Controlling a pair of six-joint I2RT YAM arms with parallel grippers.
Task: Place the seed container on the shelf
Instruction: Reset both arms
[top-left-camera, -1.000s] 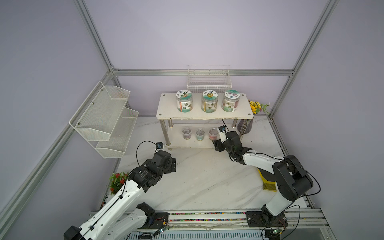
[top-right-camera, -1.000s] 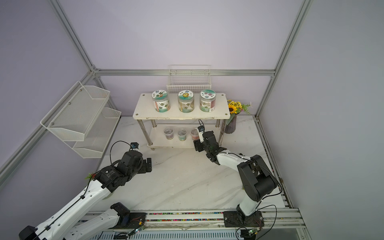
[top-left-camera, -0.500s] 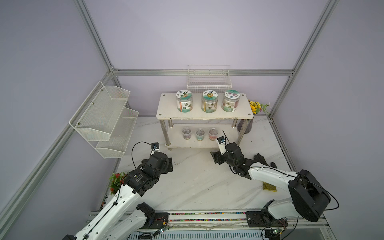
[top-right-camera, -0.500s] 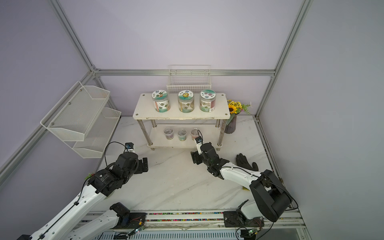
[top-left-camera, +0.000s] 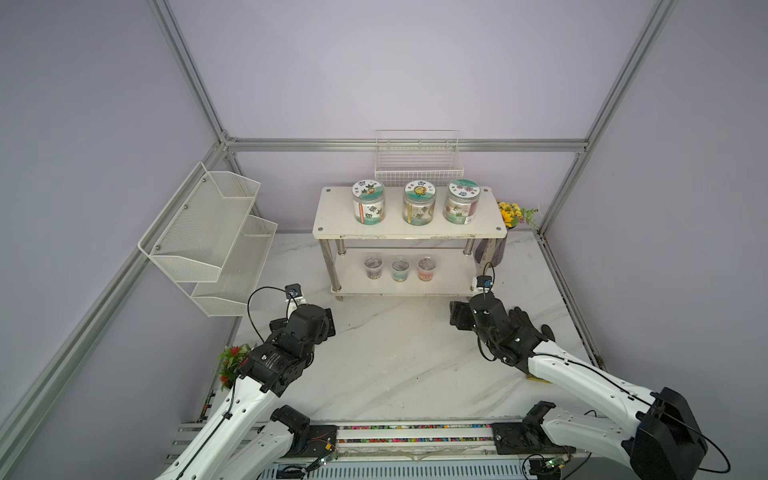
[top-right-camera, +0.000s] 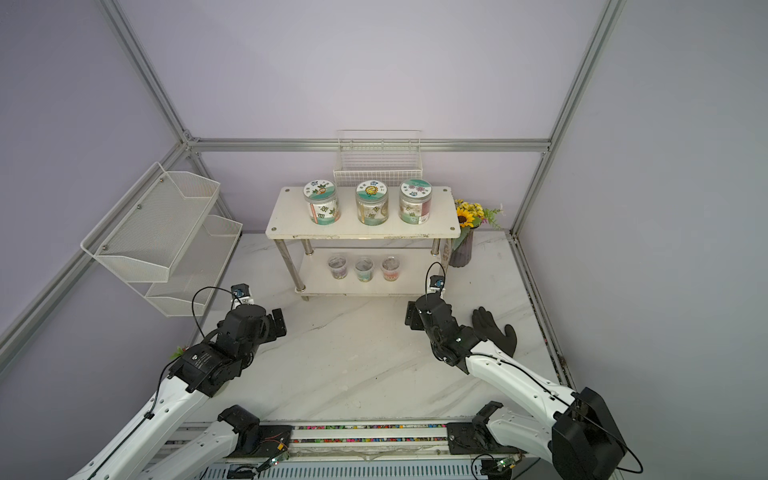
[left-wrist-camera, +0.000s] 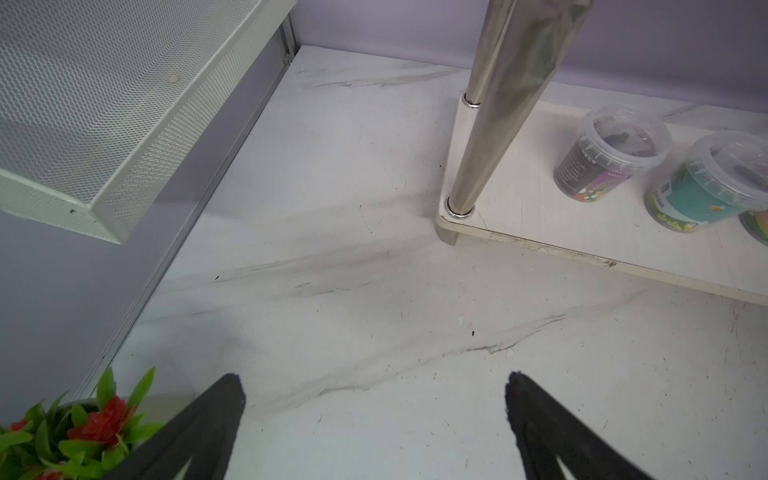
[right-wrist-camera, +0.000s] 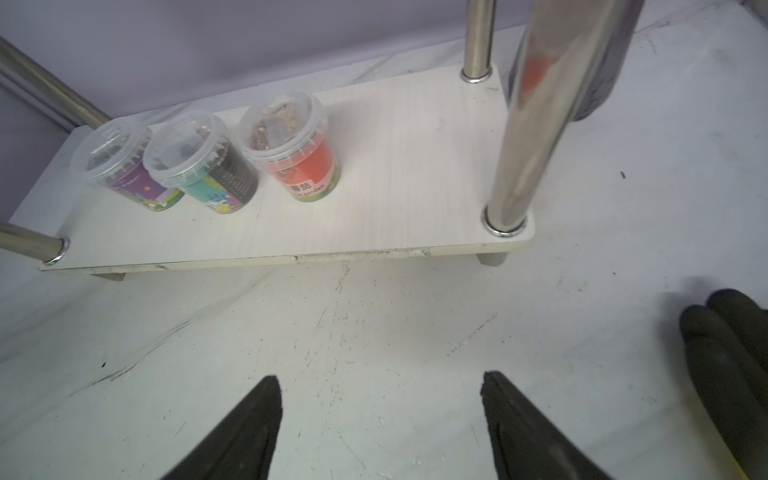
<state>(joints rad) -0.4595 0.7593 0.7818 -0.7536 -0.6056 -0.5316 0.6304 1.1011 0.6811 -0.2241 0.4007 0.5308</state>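
The shelf (top-left-camera: 332, 220) (top-right-camera: 286, 220) stands at the back of the table. Three small clear-lidded seed containers stand upright in a row on its lower board (right-wrist-camera: 415, 166): purple (right-wrist-camera: 120, 166), teal (right-wrist-camera: 199, 166) and red-labelled (right-wrist-camera: 307, 166) (top-left-camera: 425, 268) (top-right-camera: 390, 268). My right gripper (right-wrist-camera: 379, 376) (top-left-camera: 457, 318) hovers over the bare table in front of the shelf, open and empty, well clear of the red container. Off the shelf's front left corner, my left gripper (left-wrist-camera: 374, 378) (top-left-camera: 328, 322) is wide open and holds nothing.
Three large jars (top-left-camera: 419, 203) stand on the top board. A mesh two-bin rack (top-left-camera: 208, 232) hangs on the left wall and a wire basket (top-left-camera: 417, 166) on the back. A black glove (top-right-camera: 494, 332) lies beside my right wrist. Sunflower vase (top-right-camera: 465, 232), red-flowered plant (left-wrist-camera: 83, 432).
My right gripper has drawn back from the shelf's lower tier toward the front right and its jaws have widened. The left arm has also pulled back a little.
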